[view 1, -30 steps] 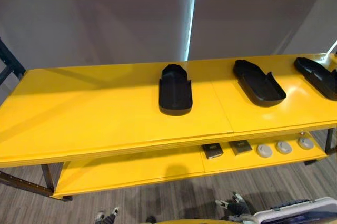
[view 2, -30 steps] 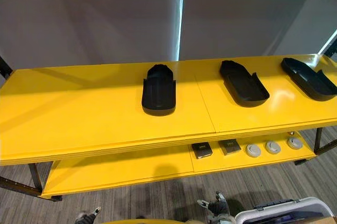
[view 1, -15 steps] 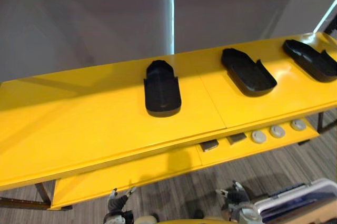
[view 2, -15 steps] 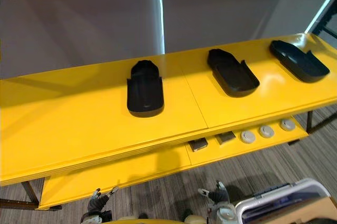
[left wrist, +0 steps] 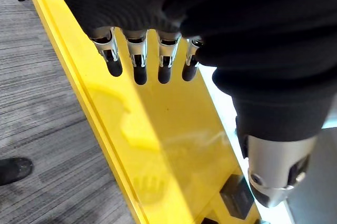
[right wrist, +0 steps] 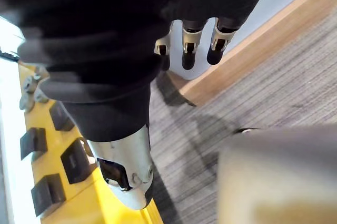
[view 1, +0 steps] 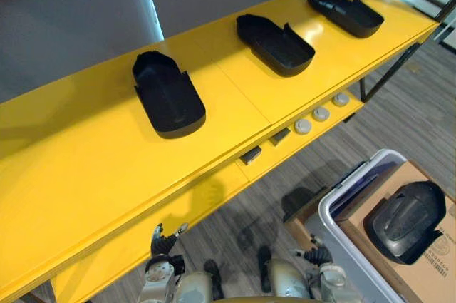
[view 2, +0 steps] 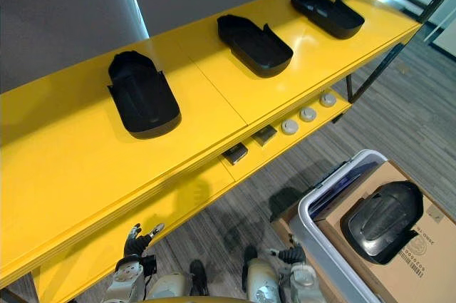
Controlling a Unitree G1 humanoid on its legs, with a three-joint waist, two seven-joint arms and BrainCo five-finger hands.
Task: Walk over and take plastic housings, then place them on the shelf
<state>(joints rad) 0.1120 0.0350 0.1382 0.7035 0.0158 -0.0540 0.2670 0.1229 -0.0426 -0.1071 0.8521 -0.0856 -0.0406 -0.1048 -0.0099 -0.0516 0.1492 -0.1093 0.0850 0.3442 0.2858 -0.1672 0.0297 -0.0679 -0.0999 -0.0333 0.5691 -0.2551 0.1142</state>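
While hands [view 1: 165, 241] [view 1: 318, 254] hang open, housings [view 1: 168, 95] [view 1: 275, 34] [view 1: 345, 12] line the shelf [view 1: 85, 167]

Bright yellow is used for the shelf's top board [view 1: 85, 167], and the same yellow for the lower board [view 1: 206, 199]. Plain black with no pattern is seen on all three plastic housings on top: the left one [view 1: 167, 94], the middle one [view 1: 274, 34] and the right one [view 1: 345, 12]. On the lower board, the square parts [view 1: 251, 155] are coloured dark grey and the round discs [view 1: 303, 126] light grey. The floor [view 1: 406, 103] is done in grey, streaked with fine darker lines. The bin [view 2: 311, 235] is rimmed in whitish grey, the cardboard box [view 1: 427, 278] is brown with dark printing, and the housing in the box [view 1: 406, 221] is black with a slight sheen.
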